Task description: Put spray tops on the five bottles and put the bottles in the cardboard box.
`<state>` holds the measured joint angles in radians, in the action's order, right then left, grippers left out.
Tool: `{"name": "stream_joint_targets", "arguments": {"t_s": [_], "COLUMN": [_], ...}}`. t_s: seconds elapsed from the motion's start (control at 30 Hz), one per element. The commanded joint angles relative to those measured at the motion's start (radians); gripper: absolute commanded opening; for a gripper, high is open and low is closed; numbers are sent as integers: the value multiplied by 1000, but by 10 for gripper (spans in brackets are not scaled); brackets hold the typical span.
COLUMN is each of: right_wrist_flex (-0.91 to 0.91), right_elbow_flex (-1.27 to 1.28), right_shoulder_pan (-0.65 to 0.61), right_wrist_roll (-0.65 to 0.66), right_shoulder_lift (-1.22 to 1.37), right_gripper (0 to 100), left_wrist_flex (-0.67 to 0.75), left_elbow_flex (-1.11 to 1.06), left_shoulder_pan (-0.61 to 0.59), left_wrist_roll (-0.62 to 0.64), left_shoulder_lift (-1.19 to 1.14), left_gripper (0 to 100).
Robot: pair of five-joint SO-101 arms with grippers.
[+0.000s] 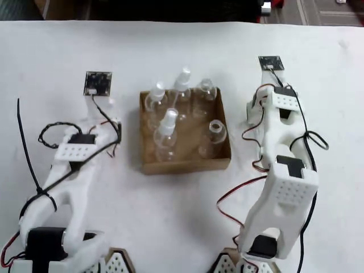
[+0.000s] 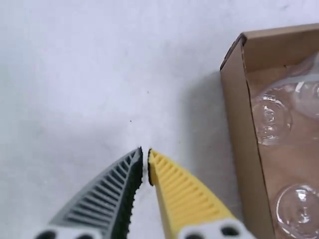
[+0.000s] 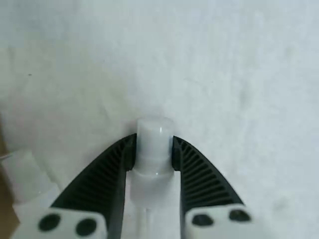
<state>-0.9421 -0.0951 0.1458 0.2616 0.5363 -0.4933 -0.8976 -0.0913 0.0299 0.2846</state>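
Cardboard, high view: box (image 1: 185, 165) on white table (image 1: 182, 51) between both arms; five bottles (image 1: 166, 145) upright inside.
Caps, high view: three wear spray tops (image 1: 169, 116); two (right side) stand open.
Left wrist view: left claw (image 2: 145, 167) narrow, tips nearly meeting, holding nothing, just beside box (image 2: 239, 124).
Right wrist view: right claw (image 3: 153, 141) clamped on white spray top (image 3: 154, 159) above table.

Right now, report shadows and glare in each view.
High view: even light, faint shadows on the table, glints on the bottles. Left wrist view: soft shadow beside the cardboard box. Right wrist view: slight sheen on the spray top in the tool.
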Motion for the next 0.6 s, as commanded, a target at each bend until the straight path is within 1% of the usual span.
{"name": "stream_joint_targets", "arguments": {"t_s": [0.0,0.13,0.3,0.57], "right_wrist_flex": [5,5,5,5], "right_elbow_flex": [-25,-25,-25,-25], "right_shoulder_pan": [13,13,16,18], "right_wrist_roll": [-14,-15,-12,-14], "right_shoulder_lift": [-5,-7,-7,-8], "right_gripper": [15,28,123,120], "left_wrist_flex": [21,21,21,21], "left_elbow_flex": [12,12,12,12], "left_shoulder_pan": [-4,-4,-4,-4], "left_wrist_roll": [11,11,11,11], "left_shoulder_lift": [4,4,4,4], "left_gripper": [24,24,24,24]}}
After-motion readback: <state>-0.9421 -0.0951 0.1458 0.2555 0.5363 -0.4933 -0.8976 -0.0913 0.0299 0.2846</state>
